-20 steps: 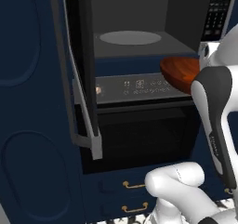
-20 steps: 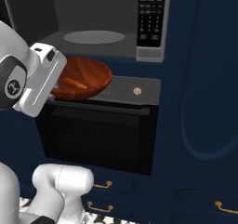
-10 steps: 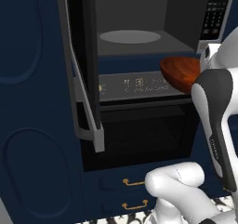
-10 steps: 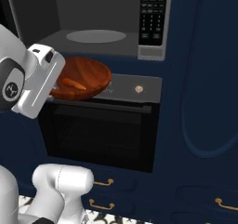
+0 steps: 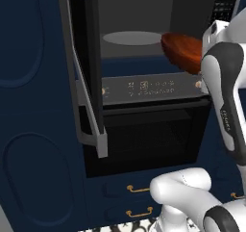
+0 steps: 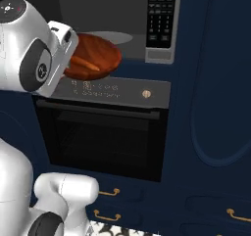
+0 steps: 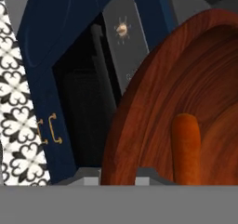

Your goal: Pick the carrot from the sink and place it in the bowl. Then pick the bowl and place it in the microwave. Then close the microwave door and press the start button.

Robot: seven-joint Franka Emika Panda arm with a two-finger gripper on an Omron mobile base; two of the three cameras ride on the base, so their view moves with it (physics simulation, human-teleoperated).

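You have the wide, shallow, glossy reddish-brown wooden bowl (image 6: 93, 56) carried in the air at the end of the white arm, level with the mouth of the built-in microwave with its dark cavity (image 5: 134, 19) and above the grey control strip of the oven (image 6: 115, 89) below. The small tapered orange carrot (image 7: 186, 146) lies inside the bowl, against its inner wall. In the hand view the two-finger gripper (image 7: 120, 176) sits at the bowl's near rim, a fingertip on either side of it, clamped on that rim. The wide dark-glass microwave door in its grey-steel frame (image 5: 86, 77) stands swung open to the left. The black keypad panel (image 6: 162, 14) is to the right of the cavity.
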